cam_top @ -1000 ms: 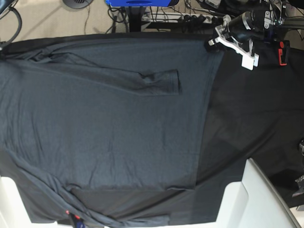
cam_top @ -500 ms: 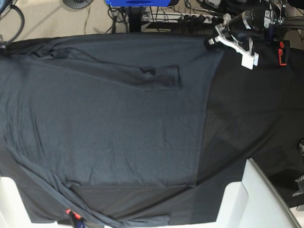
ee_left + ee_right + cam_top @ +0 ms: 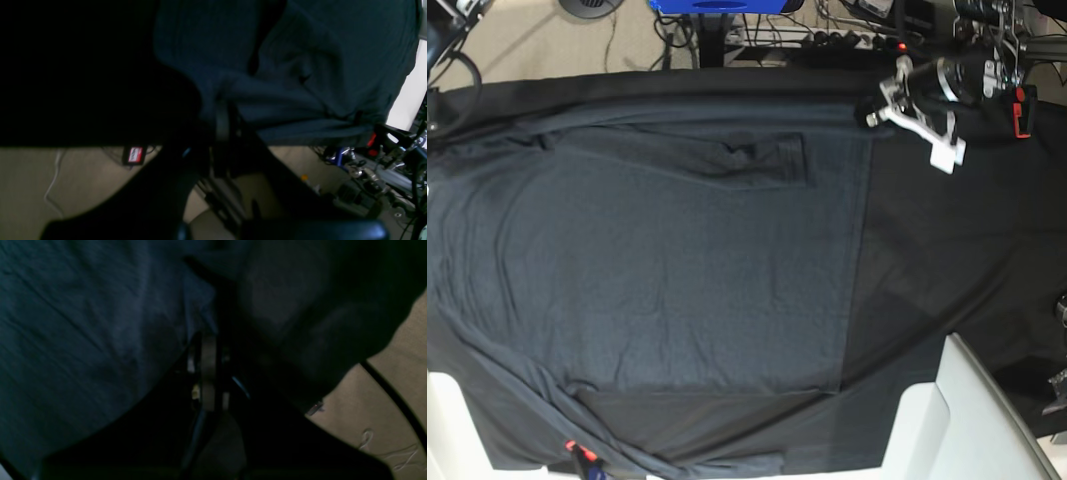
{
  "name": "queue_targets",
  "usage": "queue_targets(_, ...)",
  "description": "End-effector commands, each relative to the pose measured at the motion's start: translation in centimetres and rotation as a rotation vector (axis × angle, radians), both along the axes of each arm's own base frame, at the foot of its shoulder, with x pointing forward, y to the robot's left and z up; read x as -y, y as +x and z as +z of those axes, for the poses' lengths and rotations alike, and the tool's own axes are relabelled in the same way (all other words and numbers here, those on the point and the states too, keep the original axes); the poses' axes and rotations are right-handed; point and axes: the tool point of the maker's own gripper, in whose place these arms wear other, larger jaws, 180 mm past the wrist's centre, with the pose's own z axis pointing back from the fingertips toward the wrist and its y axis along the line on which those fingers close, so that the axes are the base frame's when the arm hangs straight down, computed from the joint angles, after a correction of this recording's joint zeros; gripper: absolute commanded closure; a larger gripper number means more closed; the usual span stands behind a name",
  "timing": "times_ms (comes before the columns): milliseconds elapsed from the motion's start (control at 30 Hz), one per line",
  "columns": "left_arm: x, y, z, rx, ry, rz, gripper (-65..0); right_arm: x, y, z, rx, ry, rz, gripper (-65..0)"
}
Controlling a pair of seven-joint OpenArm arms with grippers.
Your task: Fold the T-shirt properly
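T-shirt (image 3: 657, 260) lies spread flat across most of the table, charcoal grey, a shade lighter than the black table cloth (image 3: 957, 240) that shows bare on the base view's right side. One sleeve (image 3: 727, 160) is folded in over the body near the far edge, cuff end around the shirt's upper middle; another sleeve (image 3: 627, 450) trails along the near edge at bottom. Shirt's straight hem runs top to bottom just right of centre. Left gripper (image 3: 872, 112) sits at the far right corner of the shirt, jaws together and clamped on the T-shirt fabric there; its wrist view shows cloth bunched and creased right at the closed fingers (image 3: 222, 116). Right gripper (image 3: 208, 340) is out of the base view's frame at far left; in its own wrist view the jaws are pressed together with grey knit gathered at the tips, so pinched on the T-shirt too (view is dark and blurry). Writing: a small red-and-white label (image 3: 134, 154) on a dark box on the floor in the left wrist view, text too small to read. Small red tag or clip (image 3: 572, 446) at the near-left edge of the shirt, nothing legible. Red clip (image 3: 1023, 112) on the table's edge at far right, no readable text. White panel (image 3: 967, 420) at bottom right of the base view, blue object (image 3: 717, 5) at top beyond the table. Beige floor with cables (image 3: 827, 35) behind.
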Motion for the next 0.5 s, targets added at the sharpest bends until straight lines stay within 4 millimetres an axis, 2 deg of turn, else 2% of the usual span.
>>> queue_targets(0,0.0,1.0,1.0,0.03,-0.01,-0.016,0.0,1.8,1.1,1.6,0.026,-0.059,0.0,0.0)
queue_targets(200,1.2,3.4,1.1,0.026,-0.062,-0.029,0.0,1.7,3.0,2.5,0.039,-0.053,0.018,0.0)
queue_targets(467,1.8,5.0,1.0,0.032,-0.088,-0.021,0.0,2.2,4.4,3.4,-0.012,-0.105,0.048,0.0)
